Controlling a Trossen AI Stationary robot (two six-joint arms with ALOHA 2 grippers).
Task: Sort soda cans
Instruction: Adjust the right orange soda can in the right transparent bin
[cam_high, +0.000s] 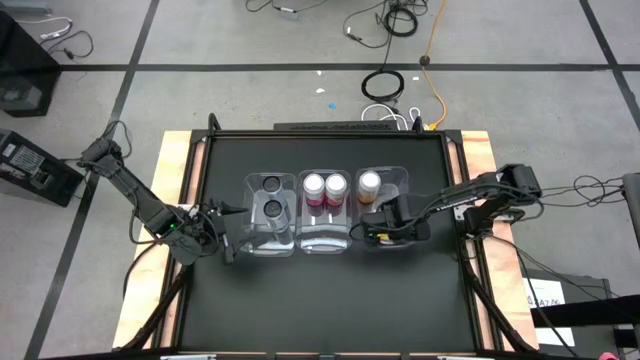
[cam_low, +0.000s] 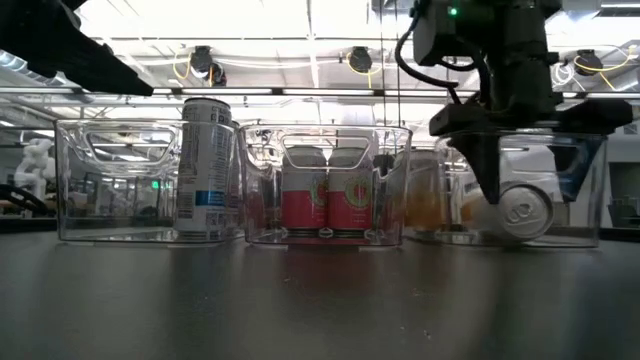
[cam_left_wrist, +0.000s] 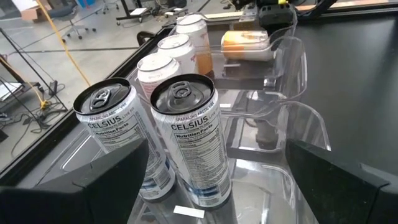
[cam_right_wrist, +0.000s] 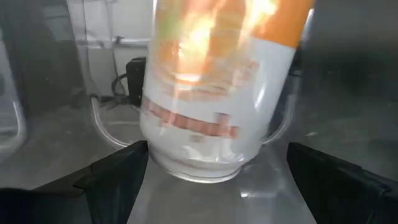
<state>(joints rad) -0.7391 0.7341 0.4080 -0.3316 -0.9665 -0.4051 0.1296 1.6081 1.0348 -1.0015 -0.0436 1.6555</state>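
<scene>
Cans (cam_high: 272, 196): two silver, two pink, two orange (cam_high: 369, 183); both tools (cam_high: 385, 228) gape, empty.

Six soda cans sit in three clear bins. Two silver cans (cam_high: 270, 196) stand upright left of the middle bin (cam_high: 325, 240), which holds two pink-red cans (cam_high: 324, 187). In the bin on its right, one orange can (cam_high: 369, 183) stands upright and another (cam_low: 520, 210) lies on its side.
</scene>
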